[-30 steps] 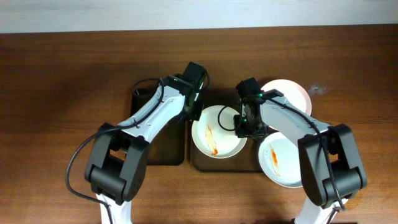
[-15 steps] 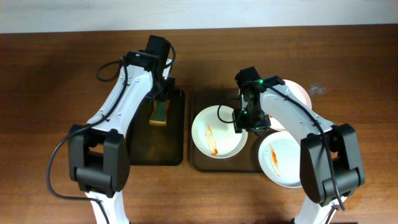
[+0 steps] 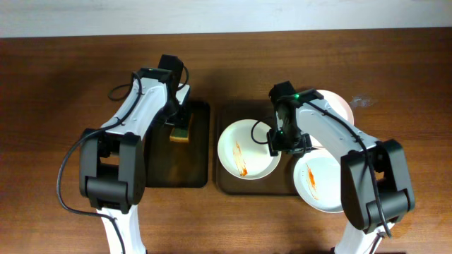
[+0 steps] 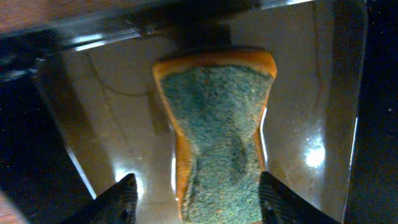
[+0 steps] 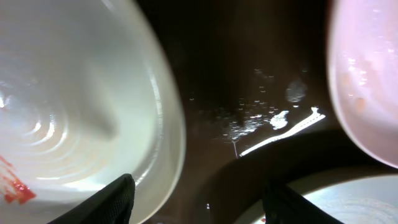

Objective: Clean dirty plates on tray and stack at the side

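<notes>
Your left gripper [image 4: 200,198] hangs over the sponge [image 4: 217,124] on the black tray [image 3: 176,166], with its fingers spread to either side and pinching nothing. The sponge sits nearer one finger than the other, so closing from here may shove it sideways across the glossy surface or catch only its edge. Your right gripper [image 5: 202,199] is likewise spread and empty, low over the brown tray [image 3: 227,185], with the rim of the near plate [image 3: 247,152] running between its fingers. That plate lies on the tray's left half, its sauce streak unwiped. The second streaked plate [image 3: 321,185] seems to overhang the tray's lower-right corner, and the third plate [image 3: 335,104] lies at the upper right, both close by. A pinch on so thin a rim could tip the near plate or let it slip. A sliding plate would likely knock the overhanging one off the tray.
</notes>
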Controlling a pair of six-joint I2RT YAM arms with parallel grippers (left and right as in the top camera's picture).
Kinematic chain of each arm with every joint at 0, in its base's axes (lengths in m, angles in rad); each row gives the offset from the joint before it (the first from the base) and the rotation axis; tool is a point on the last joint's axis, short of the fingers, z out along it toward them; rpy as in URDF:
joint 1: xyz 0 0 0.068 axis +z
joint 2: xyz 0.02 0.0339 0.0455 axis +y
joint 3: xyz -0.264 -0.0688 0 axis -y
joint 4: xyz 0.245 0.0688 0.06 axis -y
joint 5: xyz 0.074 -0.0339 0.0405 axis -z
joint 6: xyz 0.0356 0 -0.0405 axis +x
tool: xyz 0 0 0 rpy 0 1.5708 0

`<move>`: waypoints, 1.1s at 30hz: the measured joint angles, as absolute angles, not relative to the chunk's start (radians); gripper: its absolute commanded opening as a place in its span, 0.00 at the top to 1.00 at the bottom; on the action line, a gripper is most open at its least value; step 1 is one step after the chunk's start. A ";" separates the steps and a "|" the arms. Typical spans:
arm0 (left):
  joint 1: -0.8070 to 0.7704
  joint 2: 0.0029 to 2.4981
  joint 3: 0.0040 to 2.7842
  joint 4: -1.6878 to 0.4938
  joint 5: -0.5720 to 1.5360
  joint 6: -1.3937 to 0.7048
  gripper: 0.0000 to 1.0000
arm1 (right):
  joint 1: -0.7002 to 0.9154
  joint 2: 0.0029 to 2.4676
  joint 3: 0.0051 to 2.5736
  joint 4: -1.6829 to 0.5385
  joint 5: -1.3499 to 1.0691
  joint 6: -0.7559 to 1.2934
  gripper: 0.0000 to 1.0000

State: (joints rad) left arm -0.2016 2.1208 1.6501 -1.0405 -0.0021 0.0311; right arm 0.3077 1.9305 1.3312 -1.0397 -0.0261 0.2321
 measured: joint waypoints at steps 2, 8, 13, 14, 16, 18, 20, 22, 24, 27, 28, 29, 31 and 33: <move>-0.205 2.121 1.627 -1.026 0.012 0.034 0.51 | 0.279 1.930 1.331 -1.041 -0.026 0.232 0.33; -0.221 2.121 1.546 -0.947 0.027 0.036 0.73 | 0.239 1.930 1.331 -1.045 -0.024 0.233 0.34; -0.223 2.121 1.541 -0.933 0.027 0.036 1.00 | 0.239 1.930 1.331 -1.045 -0.024 0.233 0.39; -0.224 2.121 1.541 -0.930 0.027 0.036 1.00 | 0.239 1.930 1.331 -1.045 -0.024 0.232 0.39; -0.229 2.121 1.542 -0.934 0.027 0.035 1.00 | 0.239 1.930 1.331 -1.045 -0.025 0.232 0.39; -0.231 2.121 1.547 -0.962 0.027 0.035 1.00 | 0.239 1.930 1.331 -1.044 -0.030 0.232 0.42; -0.231 2.125 1.596 -1.033 0.027 0.035 1.00 | 0.239 1.930 1.331 -1.044 -0.037 0.232 0.44; -0.231 2.126 1.664 -1.085 0.027 0.035 1.00 | 0.239 1.930 1.331 -1.044 -0.049 0.228 0.44; -0.231 2.127 1.777 -1.169 0.027 0.034 1.00 | 0.239 1.930 1.331 -1.044 -0.073 0.224 0.43; -0.231 2.127 1.861 -1.273 0.027 -0.001 1.00 | 0.239 1.930 1.331 -1.039 -0.085 0.204 0.44; -0.231 2.126 1.879 -1.288 0.027 -0.014 1.00 | 0.239 1.930 1.331 -1.032 -0.089 0.198 0.44; -0.231 2.126 1.890 -1.299 0.030 -0.026 1.00 | 0.239 1.930 1.331 -1.021 -0.094 0.188 0.48; -0.231 2.119 1.893 -1.306 0.035 -0.038 1.00 | 0.239 1.930 1.331 -0.998 -0.100 0.175 0.57; -0.231 2.099 1.893 -1.310 0.038 -0.047 1.00 | 0.239 1.930 1.331 -0.966 -0.115 0.168 0.61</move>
